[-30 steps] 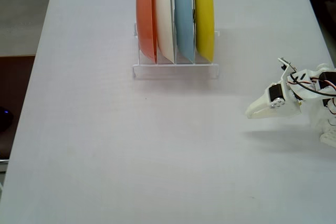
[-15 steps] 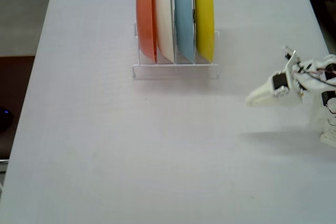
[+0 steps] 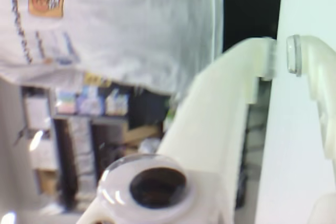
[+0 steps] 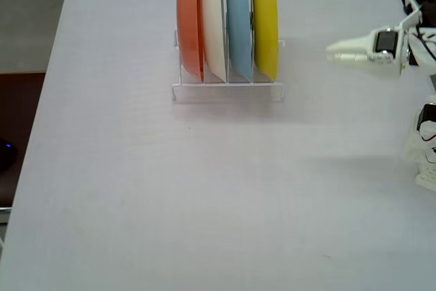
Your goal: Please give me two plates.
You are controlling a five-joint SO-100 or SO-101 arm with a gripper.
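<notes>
In the fixed view, the yellow plate [image 4: 266, 22] and the light blue plate [image 4: 238, 24] stand on edge side by side at the right end of a clear rack [image 4: 228, 90]. My white gripper [image 4: 332, 50] hovers to the right of the rack, pointing left at the yellow plate with a clear gap between them. Its jaws are nearly together and hold nothing. In the wrist view the gripper [image 3: 280, 59] shows only a thin slit between its fingertips. No plate shows in the wrist view.
An orange plate [image 4: 189, 25] and a cream-white plate [image 4: 214, 25] fill the rack's left slots. The rack stands at the back of the white table [image 4: 204, 189]. The arm's base [image 4: 424, 148] sits at the right edge. A person's white shirt [image 3: 121, 24] shows in the upper left of the wrist view.
</notes>
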